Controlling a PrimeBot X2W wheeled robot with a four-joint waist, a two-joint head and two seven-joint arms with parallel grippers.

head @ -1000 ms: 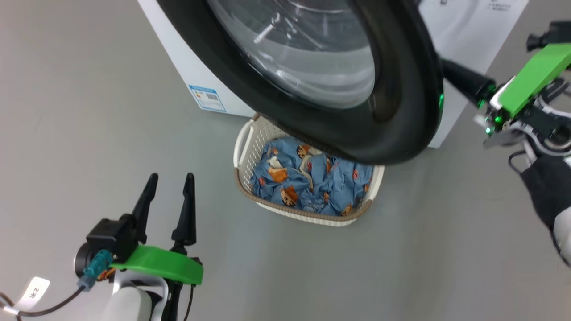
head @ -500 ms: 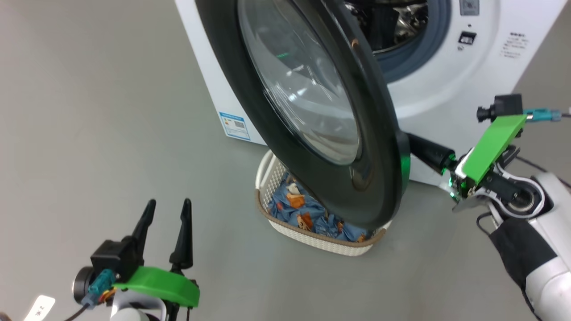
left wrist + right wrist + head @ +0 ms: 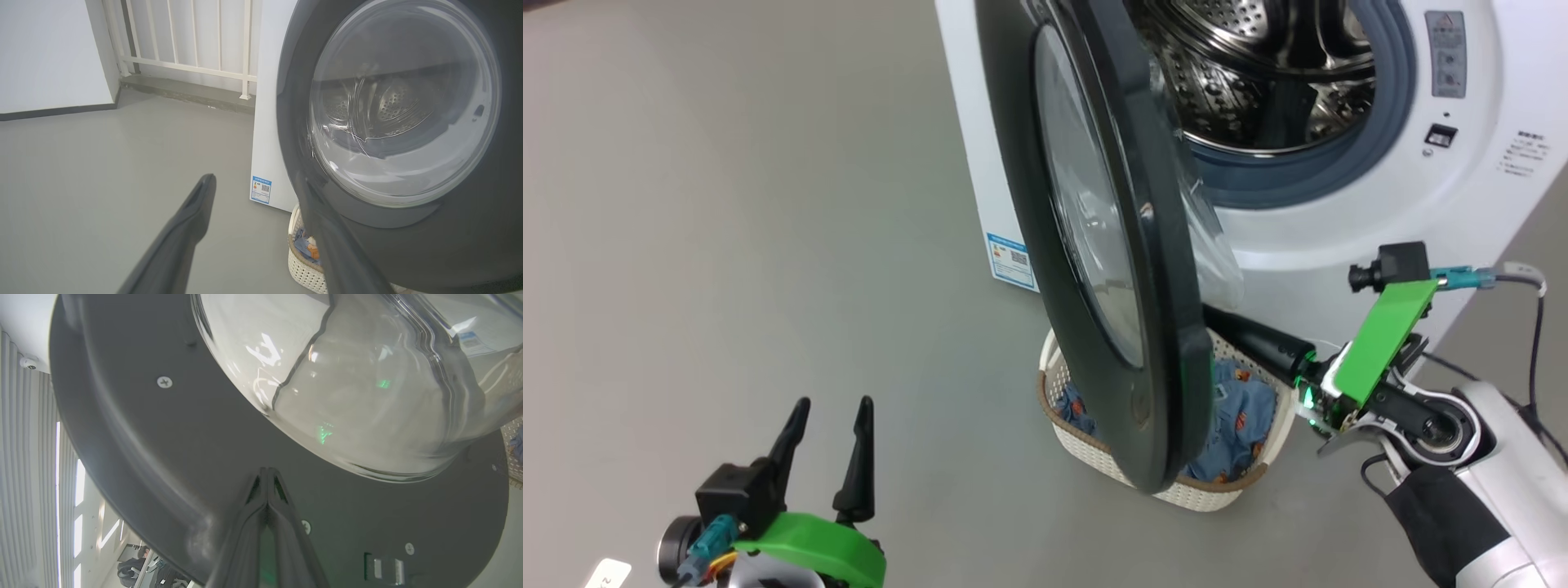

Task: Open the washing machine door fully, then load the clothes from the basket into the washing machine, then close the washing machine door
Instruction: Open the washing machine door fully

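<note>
The washing machine door (image 3: 1094, 245) stands swung out, nearly edge-on in the head view, its glass bowl (image 3: 347, 375) bulging toward the white washing machine (image 3: 1339, 237) and its steel drum (image 3: 1250, 73). My right gripper (image 3: 267, 470) is shut, its tips pressed against the door's dark inner rim; its dark fingers (image 3: 1250, 336) reach in behind the door's lower edge. Below the door, the cream basket (image 3: 1217, 494) holds the blue printed clothes (image 3: 1237, 408). My left gripper (image 3: 833, 404) hovers open over the floor, left of the basket (image 3: 302, 267) and holding nothing.
A blue label sticker (image 3: 1011, 261) marks the machine's lower side. A white railing (image 3: 184, 41) and a wall (image 3: 53, 53) stand behind the machine's left. Grey floor (image 3: 727, 245) spreads to the left. A person (image 3: 135, 567) sits far off.
The door has swung further away from the machine, from facing the camera to nearly edge-on, with my shut right gripper following it. The head view has shifted. My left arm has moved a little.
</note>
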